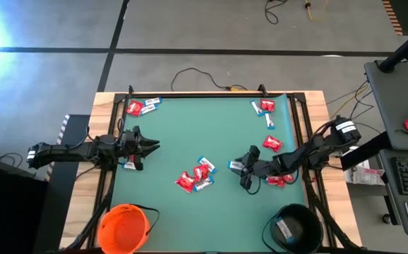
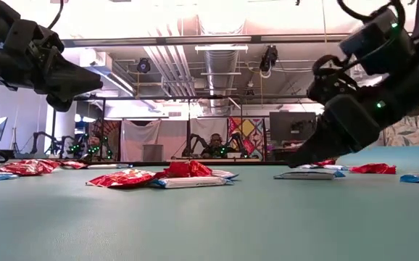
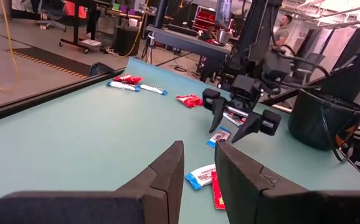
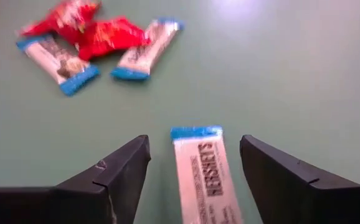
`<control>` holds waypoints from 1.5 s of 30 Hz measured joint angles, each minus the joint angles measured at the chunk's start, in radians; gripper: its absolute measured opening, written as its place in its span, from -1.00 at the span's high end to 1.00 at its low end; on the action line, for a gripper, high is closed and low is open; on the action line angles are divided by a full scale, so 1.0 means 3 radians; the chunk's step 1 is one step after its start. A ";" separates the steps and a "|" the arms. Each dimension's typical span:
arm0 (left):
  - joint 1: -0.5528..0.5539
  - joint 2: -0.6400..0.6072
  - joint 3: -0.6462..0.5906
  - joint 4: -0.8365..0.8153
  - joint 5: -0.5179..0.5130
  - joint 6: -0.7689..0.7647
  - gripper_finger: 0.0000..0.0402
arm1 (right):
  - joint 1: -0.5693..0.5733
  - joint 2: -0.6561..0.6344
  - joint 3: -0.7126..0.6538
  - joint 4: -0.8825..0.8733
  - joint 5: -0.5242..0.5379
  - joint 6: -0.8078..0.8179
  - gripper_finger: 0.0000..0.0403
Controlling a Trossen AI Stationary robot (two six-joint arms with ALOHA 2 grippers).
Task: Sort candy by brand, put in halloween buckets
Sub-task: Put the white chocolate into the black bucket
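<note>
worktop (image 1: 190, 134): bare green mat ahead of the right end effector up to the central candy pile (image 4: 93, 43).
black bucket (image 1: 297, 227): beside the right arm, at the near edge.
right end effector (image 4: 195, 165): fingers wide, straddling a blue-and-white bar (image 4: 205, 177), not gripping.
left end effector (image 1: 150, 146): nearly closed, empty.

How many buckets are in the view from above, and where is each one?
2. The orange bucket stands at the table's near edge on the left arm's side. The black bucket stands at the near edge on the right arm's side, with a wrapped candy inside.
</note>
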 joint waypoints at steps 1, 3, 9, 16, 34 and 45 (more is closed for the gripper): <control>0.0000 0.0000 0.0000 0.0000 0.0000 0.0000 0.62 | 0.0000 0.0050 -0.0049 0.0171 0.0001 -0.0075 -0.24; 0.0000 0.0000 -0.0001 -0.0001 0.0001 0.0001 0.62 | -0.0006 0.0158 -0.0120 0.0344 -0.0003 -0.0176 -0.27; 0.0000 0.0000 0.0000 -0.0001 0.0000 0.0000 0.62 | -0.0067 0.0499 -0.0157 0.0663 0.0001 -0.0346 -0.20; 0.0000 0.0000 -0.0001 -0.0001 0.0000 0.0001 0.62 | -0.0081 0.0932 -0.0107 0.0870 0.0008 -0.0466 0.02; 0.0000 0.0000 0.0000 -0.0001 0.0000 0.0001 0.62 | -0.0087 0.0407 -0.0056 0.0430 -0.0043 -0.0277 0.47; -0.0001 0.0000 0.0000 -0.0001 0.0000 0.0001 0.62 | 0.0127 -0.1089 0.1467 -0.3583 -0.0039 0.0035 0.47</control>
